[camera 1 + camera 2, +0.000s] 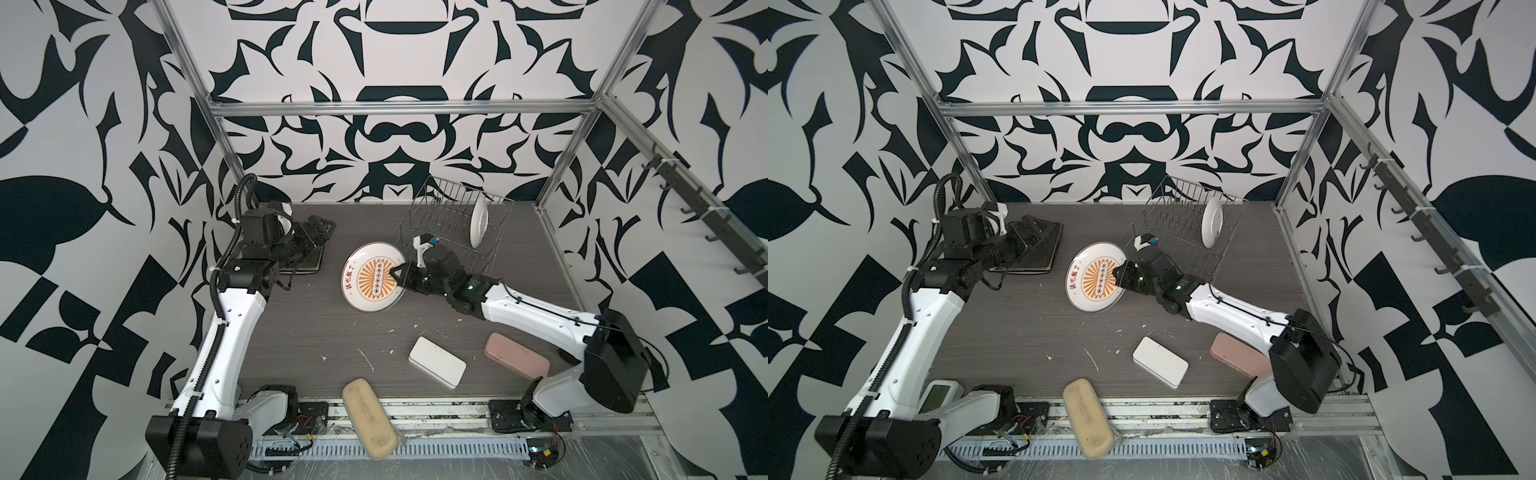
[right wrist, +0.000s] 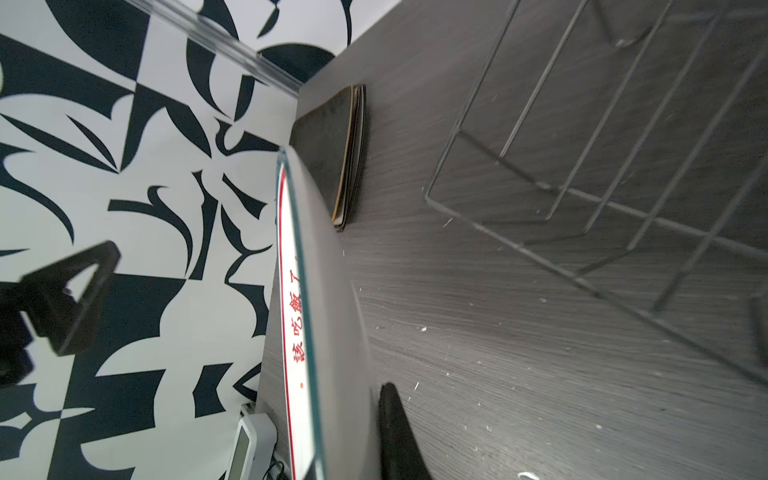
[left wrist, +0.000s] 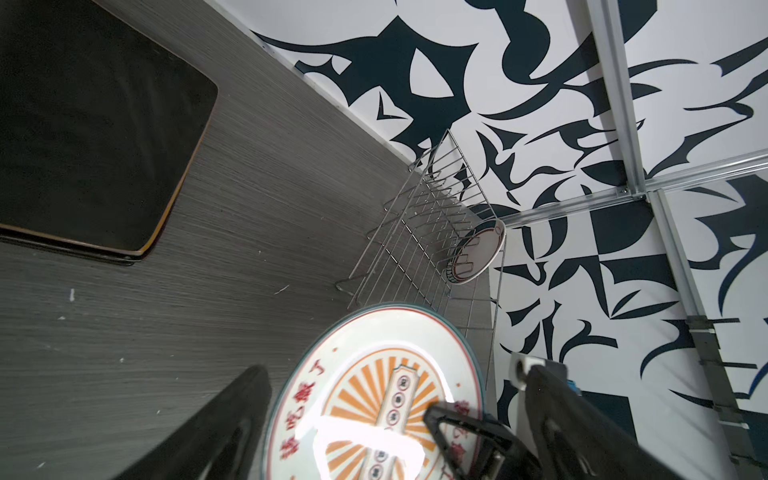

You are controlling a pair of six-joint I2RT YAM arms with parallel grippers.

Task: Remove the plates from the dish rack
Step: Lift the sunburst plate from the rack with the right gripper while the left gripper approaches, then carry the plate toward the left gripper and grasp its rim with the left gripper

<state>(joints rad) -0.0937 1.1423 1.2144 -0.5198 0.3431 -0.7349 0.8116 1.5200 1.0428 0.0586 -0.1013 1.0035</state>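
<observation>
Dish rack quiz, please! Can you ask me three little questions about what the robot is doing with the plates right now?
1. How many plates stand in the rack?
2. True or false: the left pincer is open.
3. The right pincer holds: A a round printed plate; B a cup; C nothing.
Key: 1 one, a white plate; 2 true; 3 A.

You see the dish rack point(image 1: 440, 220) back right with a plate point(image 1: 478, 226) standing in it, the plate stack point(image 3: 95, 137) back left, a second plate point(image 1: 374, 276) between them.
</observation>
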